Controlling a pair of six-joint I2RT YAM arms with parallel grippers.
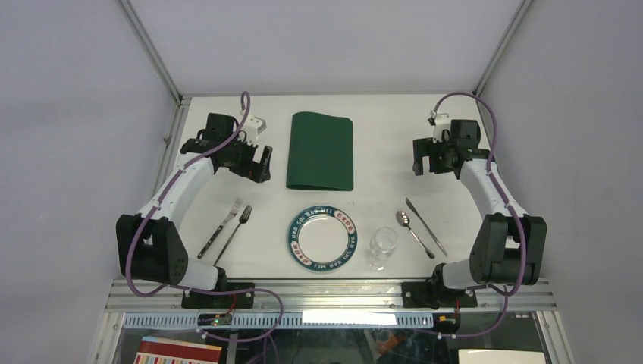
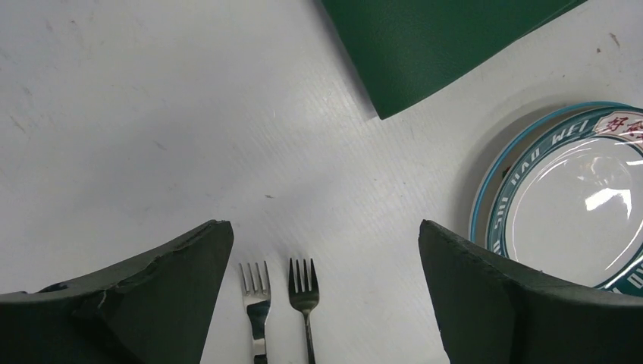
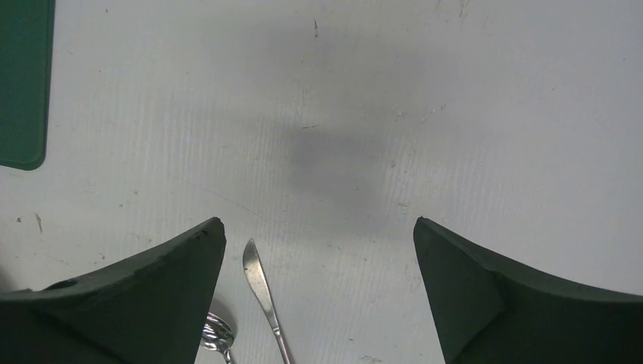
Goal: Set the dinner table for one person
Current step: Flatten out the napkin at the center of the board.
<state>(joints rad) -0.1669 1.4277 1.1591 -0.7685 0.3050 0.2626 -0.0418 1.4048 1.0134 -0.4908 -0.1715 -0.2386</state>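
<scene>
Dinner table [image 1: 379,121]: plate [image 1: 322,236], forks [image 1: 244,214], knife [image 1: 425,226], spoon [image 1: 404,220], glass [image 1: 384,244] along near edge; placemat [image 1: 321,150] behind, not under plate. Spread wide, empty: left gripper [image 1: 260,163], right gripper [image 1: 421,164].

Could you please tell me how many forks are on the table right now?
2. They lie side by side left of the plate: the outer fork farther from it, the inner fork closer. None appears hidden.
</scene>
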